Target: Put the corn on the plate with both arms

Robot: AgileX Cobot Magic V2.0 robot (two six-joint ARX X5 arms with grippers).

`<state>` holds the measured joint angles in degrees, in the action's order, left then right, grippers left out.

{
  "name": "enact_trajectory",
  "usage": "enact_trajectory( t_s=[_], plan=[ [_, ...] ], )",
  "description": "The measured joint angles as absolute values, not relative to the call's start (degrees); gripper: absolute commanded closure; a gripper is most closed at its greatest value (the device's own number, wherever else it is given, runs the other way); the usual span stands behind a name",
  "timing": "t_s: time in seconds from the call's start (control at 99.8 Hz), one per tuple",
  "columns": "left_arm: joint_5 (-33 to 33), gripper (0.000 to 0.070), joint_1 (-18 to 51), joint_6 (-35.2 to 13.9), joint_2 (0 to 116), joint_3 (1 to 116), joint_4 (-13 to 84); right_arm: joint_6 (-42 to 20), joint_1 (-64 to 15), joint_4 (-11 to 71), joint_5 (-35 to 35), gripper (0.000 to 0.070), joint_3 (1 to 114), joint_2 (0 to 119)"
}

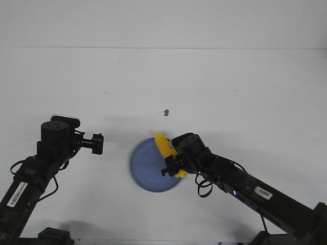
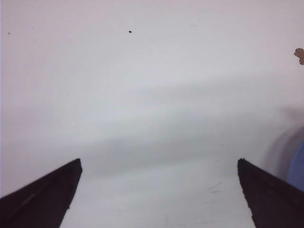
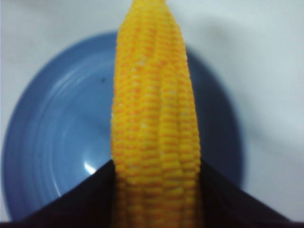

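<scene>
The yellow corn (image 1: 164,144) is over the right side of the round blue plate (image 1: 145,166), its tapered tip pointing away past the far rim. My right gripper (image 1: 172,166) is opening around the corn's thick end. In the right wrist view the corn (image 3: 154,118) runs up between the two black fingers (image 3: 85,199) with the plate (image 3: 57,142) beneath it. My left gripper (image 1: 98,144) is open and empty, left of the plate. In the left wrist view its gripper (image 2: 159,164) shows bare table between the fingertips, and the plate's blurred edge (image 2: 298,166) lies beside it.
A small brown crumb (image 1: 165,113) lies on the white table beyond the plate; it also shows in the left wrist view (image 2: 299,54). A tiny dark speck (image 1: 106,93) lies farther back left.
</scene>
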<state>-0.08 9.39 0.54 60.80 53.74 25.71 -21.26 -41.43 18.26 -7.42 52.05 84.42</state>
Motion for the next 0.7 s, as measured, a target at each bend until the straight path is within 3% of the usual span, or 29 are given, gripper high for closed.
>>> enact_trajectory(
  t_s=[0.11, 0.441, 0.701],
  plan=[
    [-0.1, 0.0, 9.4, 0.5, 60.8, 53.7, 25.7, -21.3, -42.5, 18.0, -6.3, 0.0111, 52.0, 86.4],
    [-0.1, 0.0, 9.4, 0.5, 60.8, 53.7, 25.7, -19.7, -41.7, 15.7, -3.0, 0.0101, 52.8, 79.9],
    [-0.1, 0.0, 9.4, 0.5, 60.8, 53.7, 24.0, -12.3, -31.0, 19.2, 1.4, 0.0075, 53.3, 67.0]
  ],
)
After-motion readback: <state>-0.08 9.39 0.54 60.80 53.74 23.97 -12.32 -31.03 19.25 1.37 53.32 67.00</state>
